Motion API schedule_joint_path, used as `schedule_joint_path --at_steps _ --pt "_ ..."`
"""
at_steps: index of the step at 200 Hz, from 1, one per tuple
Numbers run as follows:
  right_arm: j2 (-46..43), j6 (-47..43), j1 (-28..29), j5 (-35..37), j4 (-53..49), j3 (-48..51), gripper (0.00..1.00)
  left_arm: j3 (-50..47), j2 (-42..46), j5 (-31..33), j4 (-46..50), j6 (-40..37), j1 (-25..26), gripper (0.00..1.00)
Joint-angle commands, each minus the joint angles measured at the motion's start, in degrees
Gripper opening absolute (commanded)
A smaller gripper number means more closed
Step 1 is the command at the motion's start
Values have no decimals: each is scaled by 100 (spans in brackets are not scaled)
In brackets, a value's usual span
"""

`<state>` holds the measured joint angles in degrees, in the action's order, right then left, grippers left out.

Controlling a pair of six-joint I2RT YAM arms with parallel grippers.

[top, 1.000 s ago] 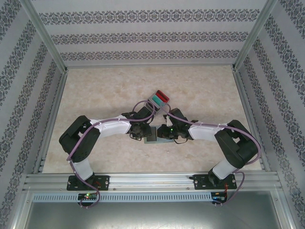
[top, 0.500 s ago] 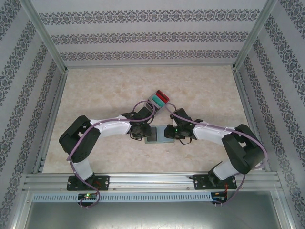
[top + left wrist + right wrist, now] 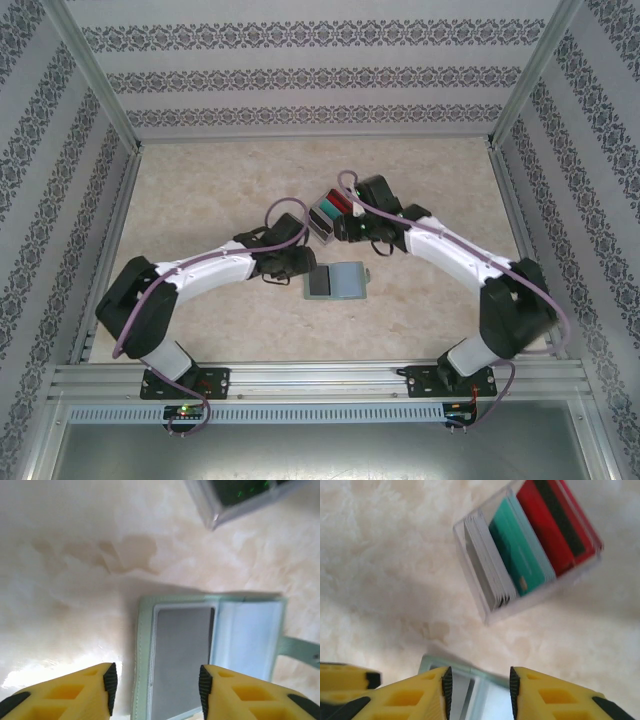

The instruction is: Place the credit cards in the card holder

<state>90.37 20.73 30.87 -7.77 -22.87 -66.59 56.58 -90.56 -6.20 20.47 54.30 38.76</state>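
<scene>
several credit cards (image 3: 517, 555), teal and red, stand in a clear tray (image 3: 470, 575) beside a pale stack; their print is too blurred to read. the card holder (image 3: 335, 282) lies open on the beige marbled bench (image 3: 220, 190) near the tray, a grey card (image 3: 180, 655) in one half. the left tool (image 3: 156, 682) and the right tool (image 3: 480, 690) are both open and empty. striped patterned wallpaper (image 3: 320, 75) surrounds the bench.
</scene>
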Motion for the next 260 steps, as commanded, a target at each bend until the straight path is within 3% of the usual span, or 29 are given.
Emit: schedule_joint_path --at_steps 1,37,71,156,208,260 --pt "701 -848 -16 301 -787 -734 38 -129 207 -5 -55 5 -405 54" --pt "1754 -1328 12 213 -1222 -2016 39 -174 136 -551 -499 183 -997 55" --pt "2501 -1577 198 446 -1602 -2848 39 -188 51 -814 -726 317 -1240 58" --pt "3304 -2006 417 1271 -1905 -3447 42 -365 43 -813 -841 422 -1300 58" --pt "3596 -2267 694 2487 -1909 -3620 44 -481 158 -745 -869 494 -1299 58" --pt "3560 -2265 720 2776 -1791 -3641 43 -572 294 -668 -829 529 -1301 58"
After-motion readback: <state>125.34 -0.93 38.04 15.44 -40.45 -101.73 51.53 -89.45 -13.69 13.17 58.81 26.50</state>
